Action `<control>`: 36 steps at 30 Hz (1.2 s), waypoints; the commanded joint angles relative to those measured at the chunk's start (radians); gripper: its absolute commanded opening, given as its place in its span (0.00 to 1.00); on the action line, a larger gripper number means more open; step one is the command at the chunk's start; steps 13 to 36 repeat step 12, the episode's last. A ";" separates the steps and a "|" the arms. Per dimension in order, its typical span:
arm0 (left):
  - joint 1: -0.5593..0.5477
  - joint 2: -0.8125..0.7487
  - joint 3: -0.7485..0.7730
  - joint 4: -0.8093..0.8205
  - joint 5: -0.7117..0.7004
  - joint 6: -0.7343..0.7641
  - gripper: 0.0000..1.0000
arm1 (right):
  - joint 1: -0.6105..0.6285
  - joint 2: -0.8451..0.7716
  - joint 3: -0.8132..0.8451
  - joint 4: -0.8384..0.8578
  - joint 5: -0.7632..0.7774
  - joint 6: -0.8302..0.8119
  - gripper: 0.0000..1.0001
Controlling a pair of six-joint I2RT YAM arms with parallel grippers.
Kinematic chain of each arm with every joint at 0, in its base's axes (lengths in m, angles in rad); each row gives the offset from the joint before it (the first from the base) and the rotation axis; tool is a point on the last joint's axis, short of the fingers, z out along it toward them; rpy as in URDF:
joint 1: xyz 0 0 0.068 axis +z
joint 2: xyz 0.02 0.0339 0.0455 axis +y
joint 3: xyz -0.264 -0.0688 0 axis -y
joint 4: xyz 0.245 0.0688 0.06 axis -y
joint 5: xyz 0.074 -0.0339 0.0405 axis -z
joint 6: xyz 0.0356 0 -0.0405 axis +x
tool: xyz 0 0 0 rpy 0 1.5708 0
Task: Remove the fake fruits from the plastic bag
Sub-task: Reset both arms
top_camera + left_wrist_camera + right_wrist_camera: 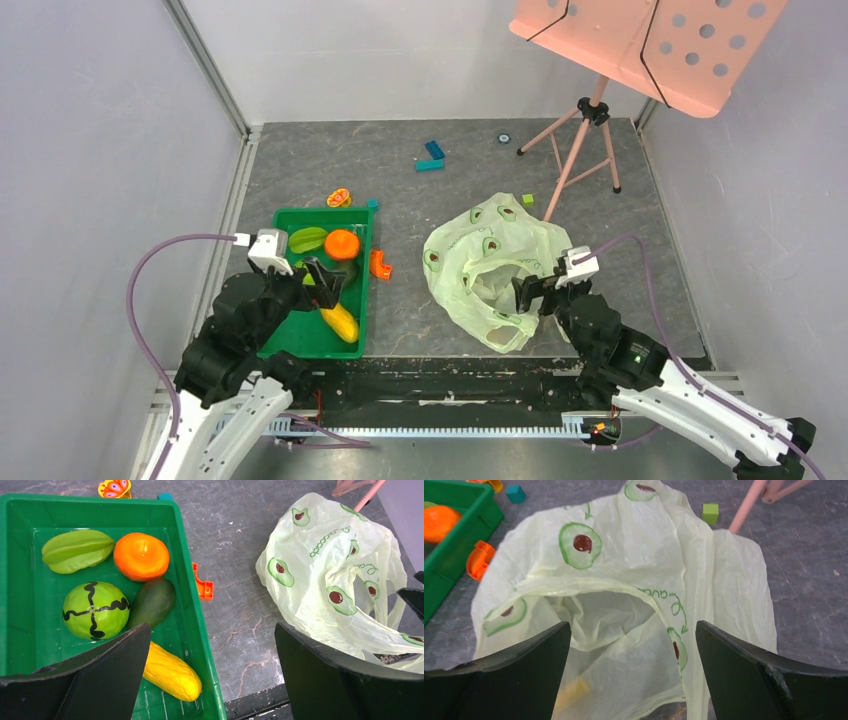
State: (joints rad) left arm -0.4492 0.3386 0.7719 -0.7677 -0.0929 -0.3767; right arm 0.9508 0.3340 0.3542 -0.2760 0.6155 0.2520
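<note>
On the left gripper (211, 630), black fingers (100, 680) spread as wide as can be, gripping nothing. Poised over the near end of a rigid green plastic tray (100, 499).

Inside that tray, five fake fruits (330, 260):
- At the far end, a ribbed light green star-shaped fruit (77, 551), with a round orange fruit (141, 556) just beside it.
- Nearer, a round light green ball with black wavy lines (95, 610), touching a dark green avocado-like fruit (152, 601).
- Nearest, an oblong yellow fruit (172, 672), one end hidden behind a finger.

Just outside the tray wall, on the grey stone-patterned table (450, 150), a flat orange curved piece (202, 586).

On the right gripper (633, 625), fingers (749, 680) likewise parted to the full, holding nothing. Hanging at the mouth of a thin, crinkly, pale green translucent plastic bag (624, 570) printed with halved avocados. Bag slumped on the table to the right of the tray and apart from it, its opening gaping toward the gripper. Through the film near the bottom edge, a faint yellowish patch (571, 692), too blurred to name.

Beyond the bag:
- a small light green cube (710, 513)
- a small teal cube (515, 493) near the tray's far corner
- two teal building blocks (432, 157) further back
- an orange and yellow butterfly-like toy (114, 487) behind the tray
- a pink perforated music stand (640, 40) on tripod legs at the far right
</note>
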 commanded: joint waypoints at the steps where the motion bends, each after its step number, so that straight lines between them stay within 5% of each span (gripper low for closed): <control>1: 0.004 0.015 -0.017 0.070 0.029 -0.028 1.00 | 0.001 -0.017 -0.031 -0.021 0.048 0.049 0.98; 36: 0.004 0.014 -0.030 0.093 0.046 -0.031 1.00 | 0.000 -0.017 -0.017 -0.071 0.046 0.111 0.98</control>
